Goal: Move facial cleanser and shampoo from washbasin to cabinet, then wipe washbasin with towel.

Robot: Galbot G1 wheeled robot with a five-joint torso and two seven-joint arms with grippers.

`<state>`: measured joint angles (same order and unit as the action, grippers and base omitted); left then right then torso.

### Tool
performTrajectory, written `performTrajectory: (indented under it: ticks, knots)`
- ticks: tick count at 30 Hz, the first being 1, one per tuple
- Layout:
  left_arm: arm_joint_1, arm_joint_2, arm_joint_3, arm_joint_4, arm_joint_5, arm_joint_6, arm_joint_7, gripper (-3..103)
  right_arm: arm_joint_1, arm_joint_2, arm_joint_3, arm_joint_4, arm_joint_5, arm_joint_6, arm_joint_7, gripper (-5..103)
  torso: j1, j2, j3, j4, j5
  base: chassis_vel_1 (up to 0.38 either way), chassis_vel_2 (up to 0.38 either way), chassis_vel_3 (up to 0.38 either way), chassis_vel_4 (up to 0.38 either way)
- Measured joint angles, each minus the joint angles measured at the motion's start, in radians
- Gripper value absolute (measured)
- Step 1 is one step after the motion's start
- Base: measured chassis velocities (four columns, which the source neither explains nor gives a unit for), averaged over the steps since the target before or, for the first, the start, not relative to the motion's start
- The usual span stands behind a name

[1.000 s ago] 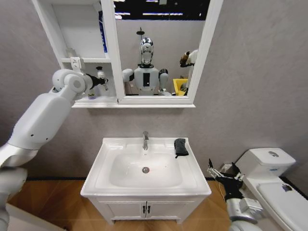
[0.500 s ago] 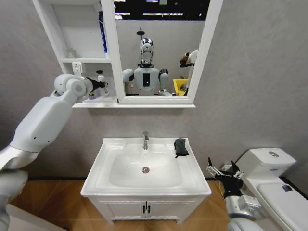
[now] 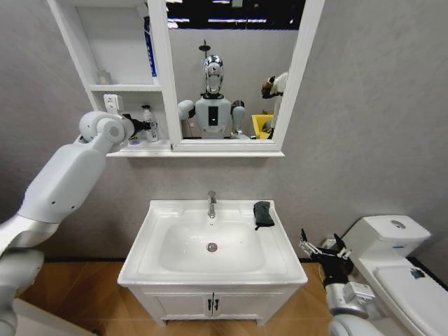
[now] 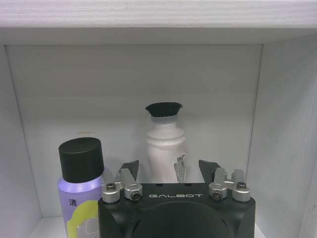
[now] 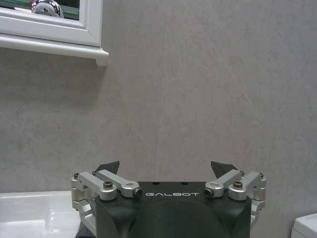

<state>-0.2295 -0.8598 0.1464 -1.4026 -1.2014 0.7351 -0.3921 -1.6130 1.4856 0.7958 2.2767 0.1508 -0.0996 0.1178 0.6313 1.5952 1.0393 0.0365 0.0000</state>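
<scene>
Bottles shelved, wiping not yet begun.
Left claw (image 4: 167,171) spread around white bottle (image 4: 166,144) in cabinet (image 3: 84,42) beside purple bottle (image 4: 81,186); towel (image 3: 262,213) on washbasin (image 3: 140,259); right claw (image 3: 323,250) spread, low beside it.

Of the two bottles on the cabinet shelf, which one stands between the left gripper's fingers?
The white bottle with the black cap stands between the open fingers of the left gripper. The purple bottle with the yellow label stands beside it, outside the fingers.

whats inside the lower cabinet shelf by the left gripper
Two bottles: a white bottle with a black cap, between the left gripper's open fingers, and a purple bottle beside it. Their bases are on the shelf.
</scene>
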Motion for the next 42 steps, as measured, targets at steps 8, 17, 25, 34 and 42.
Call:
performTrajectory:
  ticks: [8,17,25,34,42]
  knots:
    - [0.038,0.011,-0.049,-0.047,0.001,0.0,-0.008,97,-0.006,0.0,0.004,-0.001,-0.002,0.001,0.0,100,0.0,0.0,0.0,0.0,0.0,0.0,0.0,0.0,0.0]
    - [0.083,0.037,-0.082,-0.113,-0.017,-0.011,-0.007,100,-0.004,0.004,-0.008,0.005,-0.013,0.001,0.0,100,0.0,0.0,0.0,0.0002,-0.0001,0.0,0.0,0.0,0.0]
    - [0.115,0.038,-0.101,-0.148,-0.017,-0.021,-0.002,100,-0.01,0.003,-0.003,0.01,-0.014,0.001,0.0,100,0.0,0.0,0.0,-0.0001,0.0,0.0,0.0,0.0,0.0]
    - [0.217,0.087,-0.163,-0.253,-0.022,-0.05,-0.02,100,-0.012,0.007,-0.012,0.007,-0.018,0.003,0.0,100,0.0,0.0,0.0,0.0,0.0,0.0,0.0,0.0,0.0]
    - [0.591,0.14,-0.374,-0.633,-0.025,-0.12,-0.104,100,-0.01,0.013,-0.014,0.015,-0.02,0.0,-0.001,100,0.0,0.0,0.0,0.0001,0.0002,0.0,0.0,0.0,0.0]
